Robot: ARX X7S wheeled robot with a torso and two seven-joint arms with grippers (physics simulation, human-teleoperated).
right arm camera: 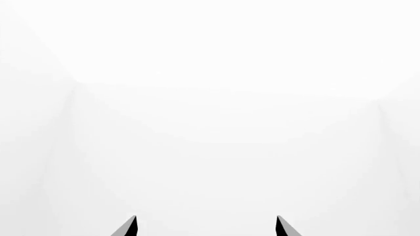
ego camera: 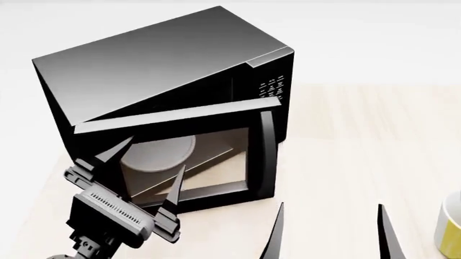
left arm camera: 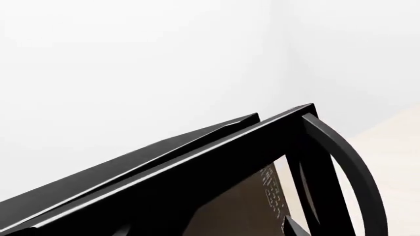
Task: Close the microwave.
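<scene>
The microwave stands on a pale wooden table, toward its far left side, turned at an angle so its keypad faces right and near. Its windowed door is partly open, swung out toward the near side, with the curved black handle at its free right edge. Through the glass the white turntable plate shows inside.

The left gripper sits just in front of the door's left part, its two dark fingers spread apart and holding nothing; whether they touch the glass cannot be told. The left wrist view looks along the door's top edge toward the handle.

The right gripper hangs low at the near right, well clear of the microwave, its fingertips wide apart and empty. A yellow mug stands at the table's near right edge
</scene>
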